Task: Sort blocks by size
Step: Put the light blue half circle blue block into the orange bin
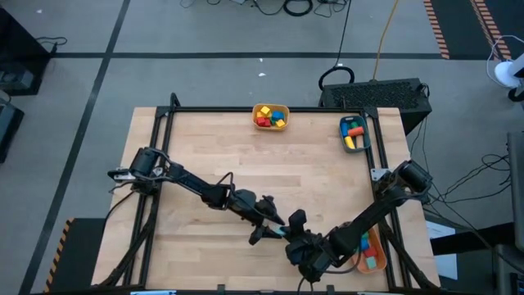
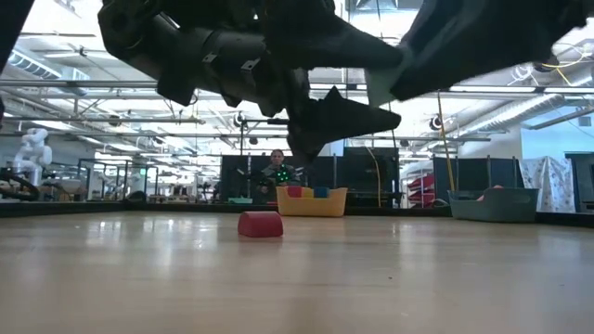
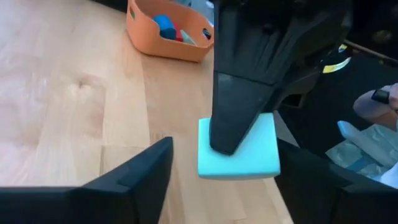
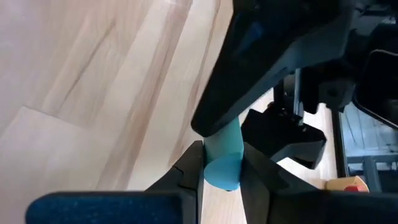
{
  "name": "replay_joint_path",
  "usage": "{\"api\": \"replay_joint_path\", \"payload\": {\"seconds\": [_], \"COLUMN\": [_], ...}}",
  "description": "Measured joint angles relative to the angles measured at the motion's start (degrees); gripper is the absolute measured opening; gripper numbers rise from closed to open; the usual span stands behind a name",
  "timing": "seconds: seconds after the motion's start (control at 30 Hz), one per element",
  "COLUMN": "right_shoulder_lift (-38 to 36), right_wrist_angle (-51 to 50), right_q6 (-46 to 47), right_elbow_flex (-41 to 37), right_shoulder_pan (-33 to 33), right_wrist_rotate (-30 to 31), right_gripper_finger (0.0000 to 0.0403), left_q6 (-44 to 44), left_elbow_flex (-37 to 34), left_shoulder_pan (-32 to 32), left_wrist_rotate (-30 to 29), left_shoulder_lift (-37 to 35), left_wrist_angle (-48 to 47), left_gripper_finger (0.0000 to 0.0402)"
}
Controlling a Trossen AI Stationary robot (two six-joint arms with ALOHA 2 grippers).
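A cyan block (image 3: 239, 149) is held above the table's near middle, between my two grippers. My right gripper (image 4: 222, 165) is shut on it; it shows in the high view (image 1: 295, 238). My left gripper (image 3: 225, 149) is open, with one finger on either side of the block; I cannot tell whether they touch it. It shows in the high view (image 1: 273, 228). A red block (image 2: 260, 224) rests on the table under the arms. More blocks lie in the yellow bin (image 1: 271, 116), the teal bin (image 1: 354, 133) and the orange bin (image 1: 370, 250). My right gripper pinches the cyan block between its two fingers at the block's rounded end (image 4: 222, 174). One finger (image 3: 239, 106) lies on the block's upper face. The fingers come from the table's right side. The block sticks out past the fingertips, lifted clear of the table.
The yellow bin stands at the far edge, the teal bin at the far right and the orange bin at the near right beside my right arm. A person (image 2: 277, 172) is in the room beyond the far edge. Bare wood lies at the left and in the middle.
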Motion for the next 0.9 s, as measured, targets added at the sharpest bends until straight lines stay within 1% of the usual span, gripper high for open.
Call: {"api": "replay_joint_path", "payload": {"seconds": [0.13, 0.3, 0.4, 0.47, 0.6, 0.67, 0.77, 0.9], "right_shoulder_lift": [0.0, -0.1, -0.2, -0.3, -0.4, -0.6, -0.9, -1.5], "right_wrist_angle": [-5.8, -17.7, -25.1, -30.0, -38.5, -41.0, -43.9, -47.1], "right_q6": [3.6, 11.3, 18.3, 23.1, 32.9, 37.4, 43.4, 50.6], "right_elbow_flex": [3.0, 6.5, 7.7, 7.7, 7.8, 7.8, 7.8, 7.8], "right_shoulder_pan": [0.6, 2.1, 3.3, 4.6, 7.4, 8.7, 11.0, 14.4], "right_wrist_rotate": [-0.1, -1.1, -3.5, -5.3, -9.3, -11.2, -14.6, -19.9], "right_gripper_finger": [0.0054, 0.0054, 0.0054, 0.0054, 0.0054, 0.0055, 0.0059, 0.0059], "left_q6": [0.3, 0.3, 0.8, 1.9, 3.2, 3.2, 3.2, 3.2], "left_elbow_flex": [0.0, 0.0, 0.1, 0.1, 0.1, 0.1, 0.1, 0.1], "left_shoulder_pan": [0.4, 0.5, 0.7, 0.8, 0.8, 0.7, 0.5, 0.5], "left_wrist_rotate": [0.3, 0.4, 0.7, 0.7, -2.2, -3.5, -4.1, -5.3], "left_shoulder_lift": [-0.1, -0.1, -0.2, -0.8, -1.7, -1.7, -1.7, -1.7], "left_wrist_angle": [1.6, 1.3, -2.3, -7.0, -12.3, -13.0, -14.0, -17.3], "left_gripper_finger": [0.029, 0.0296, 0.0296, 0.0296, 0.0296, 0.0296, 0.0297, 0.0297]}}
